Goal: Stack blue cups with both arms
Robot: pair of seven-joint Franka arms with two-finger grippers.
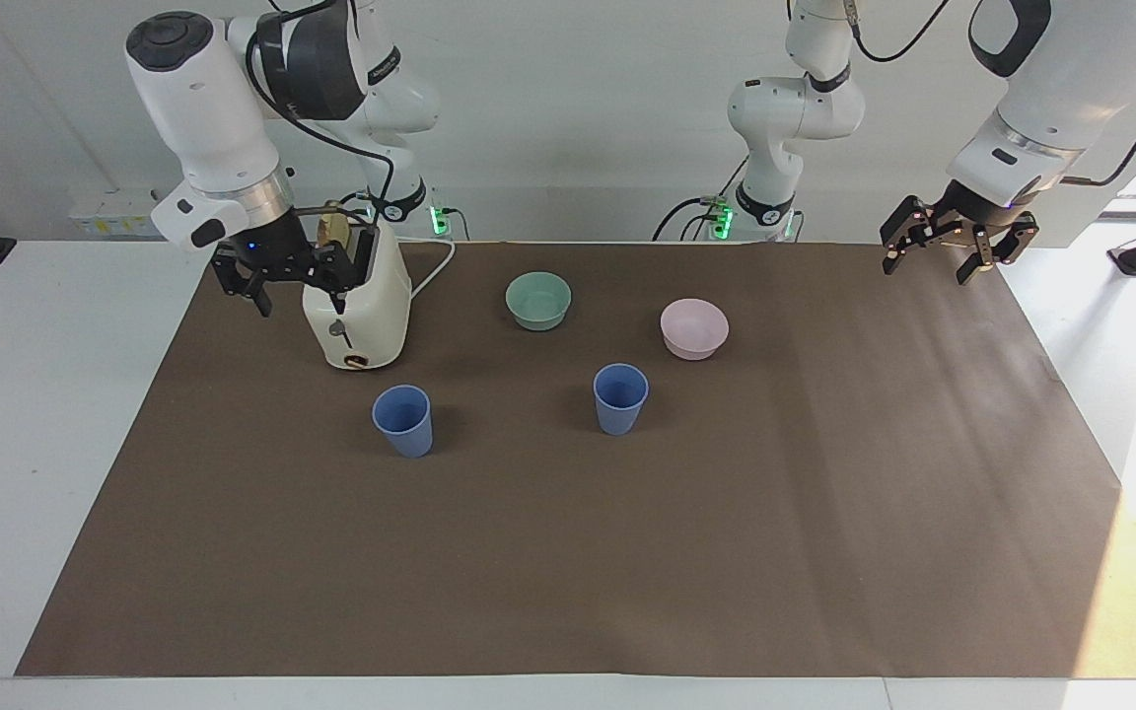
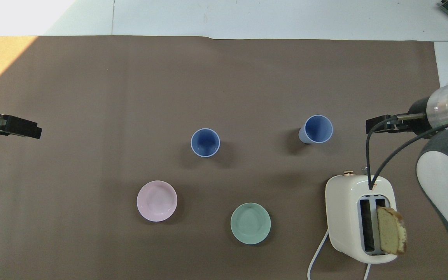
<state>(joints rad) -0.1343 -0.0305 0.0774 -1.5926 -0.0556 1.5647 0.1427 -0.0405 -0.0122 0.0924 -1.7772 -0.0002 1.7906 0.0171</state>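
Jaws wide beside toaster (image 1: 356, 311)

Robotics lab, staged kitchen test bench. Two white jointed arms (image 1: 213, 118) bolted at edge of white surface (image 1: 55, 414), bases lit with green status lights (image 1: 440, 219). Brown paper sheet (image 1: 568, 552) as work mat. Bare white wall, loose black cabling. Kitchen props only: toaster (image 1: 356, 306), plastic bowls (image 1: 537, 300), cups (image 1: 402, 420).
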